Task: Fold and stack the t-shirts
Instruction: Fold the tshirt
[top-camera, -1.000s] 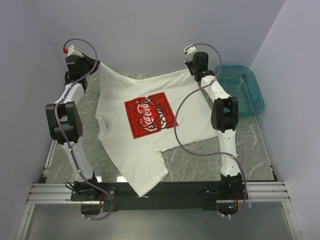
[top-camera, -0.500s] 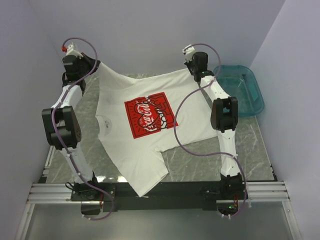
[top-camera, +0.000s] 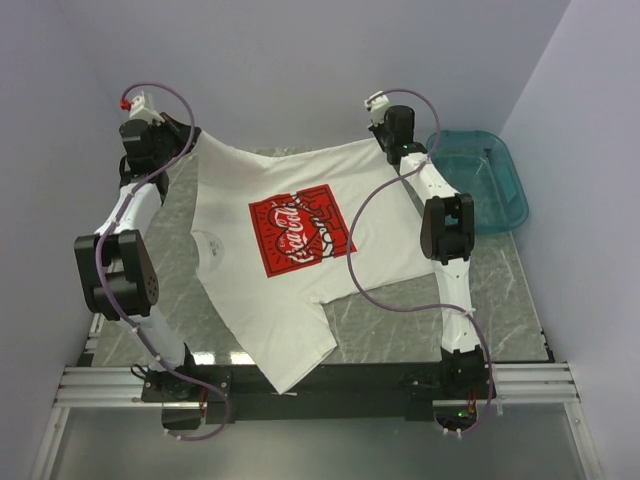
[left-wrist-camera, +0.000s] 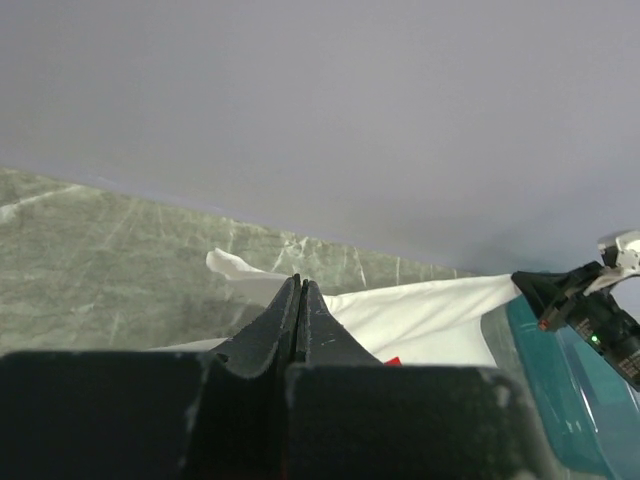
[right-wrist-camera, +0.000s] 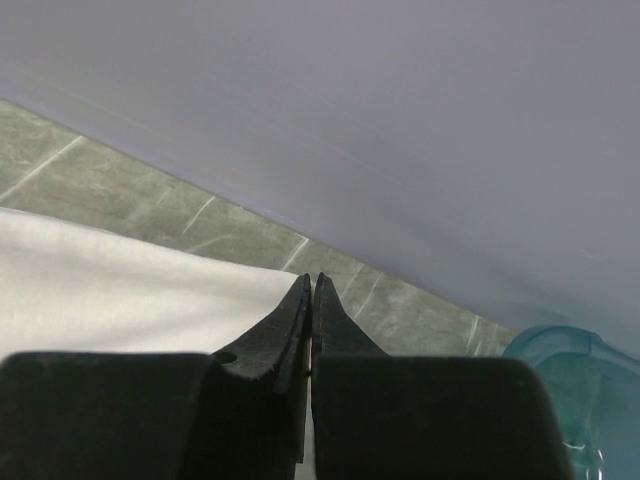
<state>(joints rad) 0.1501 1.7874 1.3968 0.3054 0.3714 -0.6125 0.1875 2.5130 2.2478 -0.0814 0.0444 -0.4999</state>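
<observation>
Both arms reach to the far side. The left gripper (left-wrist-camera: 299, 285) is pressed together on one far corner of the white t-shirt (top-camera: 290, 250), and the right gripper (right-wrist-camera: 308, 282) is pinching the other. The far edge is held up, sagging, between them, likely to flatten the cloth before folding. The rest drapes printed side up over the table (top-camera: 500, 300), with one sleeve hanging past the near edge. The teal basin (top-camera: 480, 180) sits at the far right, apart from the shirt. No fold made yet.
</observation>
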